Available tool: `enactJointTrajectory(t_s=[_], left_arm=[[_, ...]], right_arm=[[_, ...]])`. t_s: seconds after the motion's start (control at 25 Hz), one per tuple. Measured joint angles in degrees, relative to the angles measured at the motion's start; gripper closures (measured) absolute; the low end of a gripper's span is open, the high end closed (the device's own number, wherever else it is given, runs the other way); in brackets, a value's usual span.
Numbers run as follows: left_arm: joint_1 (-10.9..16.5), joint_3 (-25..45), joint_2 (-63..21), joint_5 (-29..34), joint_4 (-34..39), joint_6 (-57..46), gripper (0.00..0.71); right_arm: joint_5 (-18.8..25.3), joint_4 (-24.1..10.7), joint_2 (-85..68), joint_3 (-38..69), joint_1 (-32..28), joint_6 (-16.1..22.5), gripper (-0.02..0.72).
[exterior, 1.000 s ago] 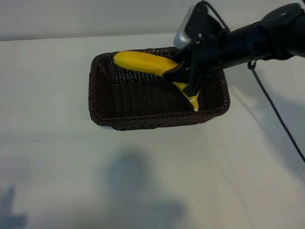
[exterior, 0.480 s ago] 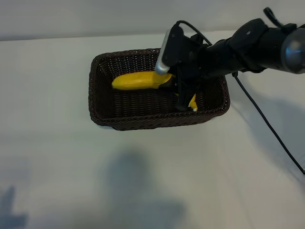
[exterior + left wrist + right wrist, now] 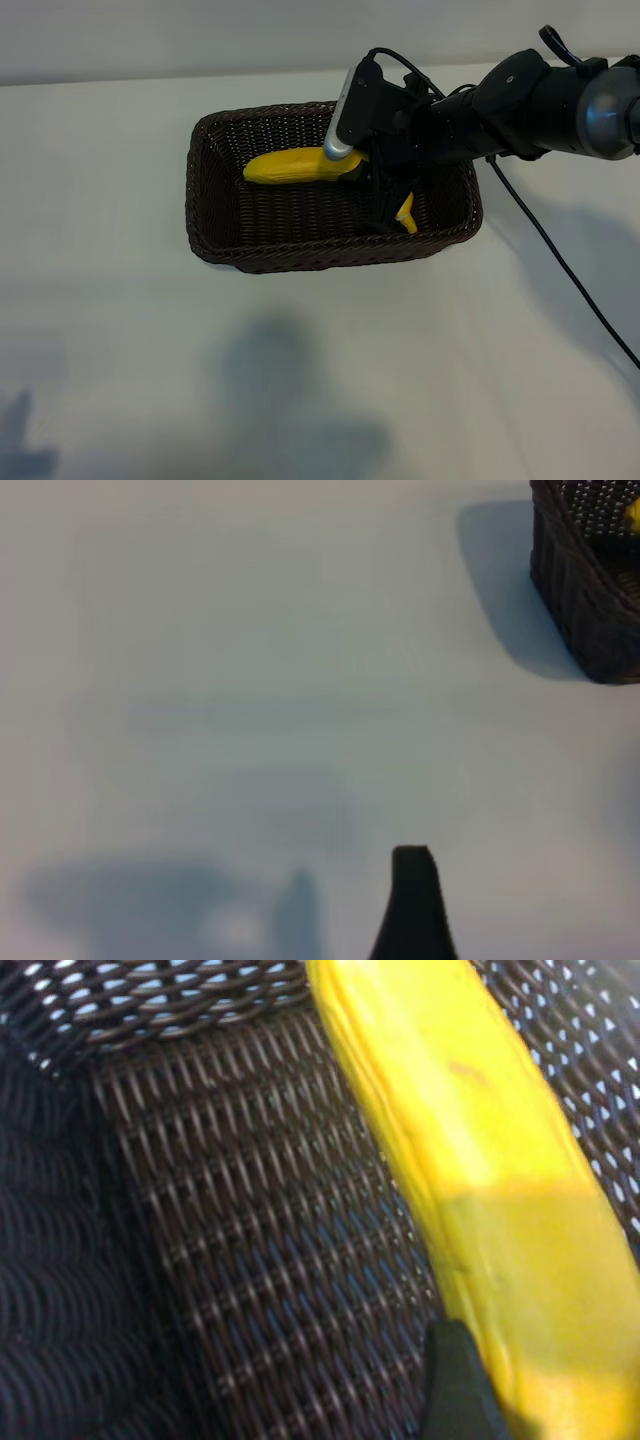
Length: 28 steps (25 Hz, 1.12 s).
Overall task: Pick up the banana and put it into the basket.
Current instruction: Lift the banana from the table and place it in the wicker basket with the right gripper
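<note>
One curved yellow banana (image 3: 296,166) sits down inside the dark brown woven wicker basket (image 3: 215,243), and the right gripper (image 3: 385,195) has its jaws clamped around the stem half, partway shut on it. Looks like the drop-off step to me, so next it just needs to let go and lift clear of the rim. Left gripper (image 3: 413,900) is parked off beside the basket, jaws wide and holding nothing.

Basket (image 3: 300,245) – dark woven wicker, rough (open weave); banana (image 3: 295,166) smooth, waxy; table (image 3: 120,350) matt.
</note>
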Motion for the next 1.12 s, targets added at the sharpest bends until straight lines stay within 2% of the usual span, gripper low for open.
enactJointTrajectory(t_s=[0.16, 0.4, 0.56, 0.92, 1.12], left_arm=[[0.0, 0.0, 0.0, 0.0, 0.0, 0.0, 0.136], [0.0, 0.0, 0.0, 0.0, 0.0, -0.13, 0.136], [0.0, 0.0, 0.0, 0.0, 0.0, -0.13, 0.136], [0.0, 0.0, 0.0, 0.0, 0.0, -0.13, 0.136], [0.0, 0.0, 0.0, 0.0, 0.0, -0.13, 0.136]], right_arm=[[0.36, 0.09, 0.0, 0.0, 0.0, 0.0, 0.268], [0.41, 0.19, 0.0, 0.0, 0.0, 0.0, 0.188], [-0.1, 0.24, -0.47, 0.0, 0.0, 0.36, 0.176], [-1.57, -0.4, -8.95, 0.0, 0.0, 7.66, 0.174], [-1.57, -5.37, -12.1, 0.0, 0.0, 13.18, 0.173]])
